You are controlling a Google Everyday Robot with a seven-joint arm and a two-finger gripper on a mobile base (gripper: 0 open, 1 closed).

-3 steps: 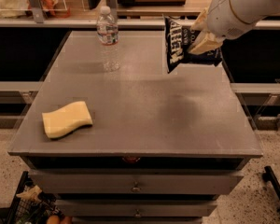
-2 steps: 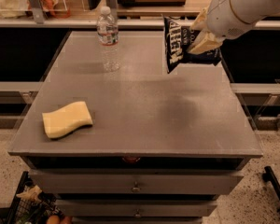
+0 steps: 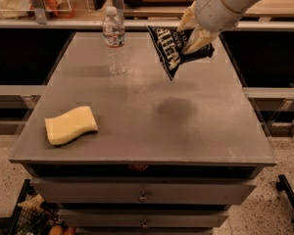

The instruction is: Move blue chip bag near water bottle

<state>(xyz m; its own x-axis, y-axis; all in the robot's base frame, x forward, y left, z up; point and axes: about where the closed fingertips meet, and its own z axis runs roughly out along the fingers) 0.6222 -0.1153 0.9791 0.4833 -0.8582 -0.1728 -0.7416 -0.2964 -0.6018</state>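
The pale tool point(image 3: 193, 33) pinches the crinkly dark navy chip bag point(image 3: 169, 54), which hangs above the grey surface point(image 3: 186, 131) just right of the clear ribbed plastic water bottle point(image 3: 114, 43), so a swinging bag could topple that light bottle.

A pale yellow wavy sponge point(image 3: 71, 125) lies flat on the grey counter point(image 3: 196, 136) at 8 o'clock; drawers point(image 3: 143, 194) sit beneath at 6 o'clock.

The chip bag point(image 3: 170, 53) is dark navy with white block lettering, held above the grey table point(image 3: 196, 136) by the cream gripper point(image 3: 192, 33). The bottle point(image 3: 114, 39) is clear (white cap, red-and-white label). The sponge point(image 3: 71, 125) is pale yellow.
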